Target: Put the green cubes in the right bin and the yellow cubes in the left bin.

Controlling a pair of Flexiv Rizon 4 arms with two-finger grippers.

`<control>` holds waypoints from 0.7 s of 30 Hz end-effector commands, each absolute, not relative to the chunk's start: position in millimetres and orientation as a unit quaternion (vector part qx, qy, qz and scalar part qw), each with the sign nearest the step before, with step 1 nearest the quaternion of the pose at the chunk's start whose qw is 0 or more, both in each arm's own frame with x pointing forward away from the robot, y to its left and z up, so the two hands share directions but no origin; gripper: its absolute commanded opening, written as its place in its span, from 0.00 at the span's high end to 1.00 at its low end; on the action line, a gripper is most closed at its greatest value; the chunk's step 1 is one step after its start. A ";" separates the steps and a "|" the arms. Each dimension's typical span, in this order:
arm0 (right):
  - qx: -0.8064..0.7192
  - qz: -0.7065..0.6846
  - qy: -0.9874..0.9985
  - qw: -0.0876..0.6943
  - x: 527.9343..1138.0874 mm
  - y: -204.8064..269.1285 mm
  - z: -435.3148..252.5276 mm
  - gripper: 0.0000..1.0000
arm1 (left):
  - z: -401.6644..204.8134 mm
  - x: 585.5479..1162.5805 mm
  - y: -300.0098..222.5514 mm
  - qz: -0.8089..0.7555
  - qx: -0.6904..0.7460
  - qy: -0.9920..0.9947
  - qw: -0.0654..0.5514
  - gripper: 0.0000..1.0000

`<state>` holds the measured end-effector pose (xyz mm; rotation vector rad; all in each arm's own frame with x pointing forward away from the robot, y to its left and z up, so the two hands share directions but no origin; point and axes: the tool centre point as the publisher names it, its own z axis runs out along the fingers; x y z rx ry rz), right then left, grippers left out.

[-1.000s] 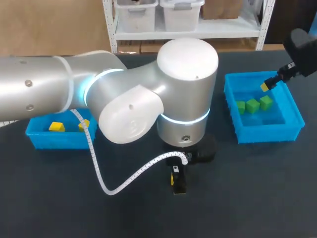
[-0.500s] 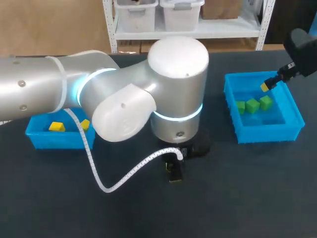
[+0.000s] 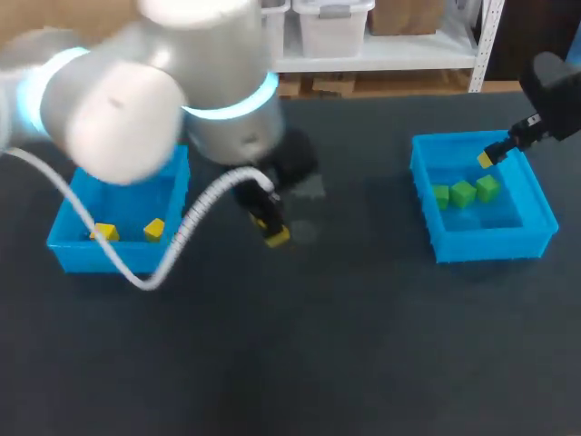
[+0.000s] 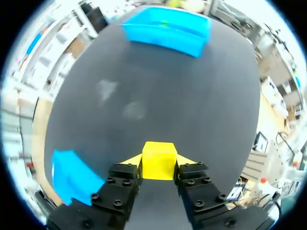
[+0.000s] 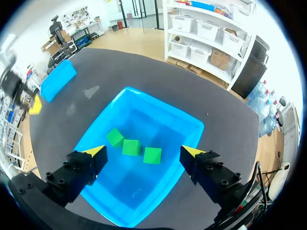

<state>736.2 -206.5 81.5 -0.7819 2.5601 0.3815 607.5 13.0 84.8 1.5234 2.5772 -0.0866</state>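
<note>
Dark desk point(image 3: 381, 345) surface, with white shelving behind its far edge. Over the last second the left arm has swung from the desk's near middle toward the left bin point(image 3: 64, 252) at the left edge. The left hand point(image 4: 158, 165) pinches a yellow cube point(image 4: 159, 159) just short of that bin, so a drop looks close. Two yellow cubes point(image 3: 104, 232) already lie inside. The right bin point(image 3: 490, 247), by the right edge, holds three green cubes point(image 3: 464, 193) in a row. The right hand point(image 5: 144, 151) hangs spread above it, unmoved and holding nothing.

Silver left arm point(image 3: 118, 118) hiding rear of left blue plastic bin point(image 3: 100, 256); dark right arm point(image 3: 556, 86) running off edge.
</note>
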 end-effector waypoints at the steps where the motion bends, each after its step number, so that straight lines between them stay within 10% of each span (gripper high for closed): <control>1: -0.282 0.138 0.924 0.218 735.5 -206.6 81.5 0.00 | 113.1 617.1 84.8 -0.063 0.465 0.874 0.128 1.00; 21: -0.282 0.138 0.924 0.218 735.5 -206.6 81.5 0.00 | 105.8 661.9 194.3 -0.047 0.314 0.942 0.112 0.93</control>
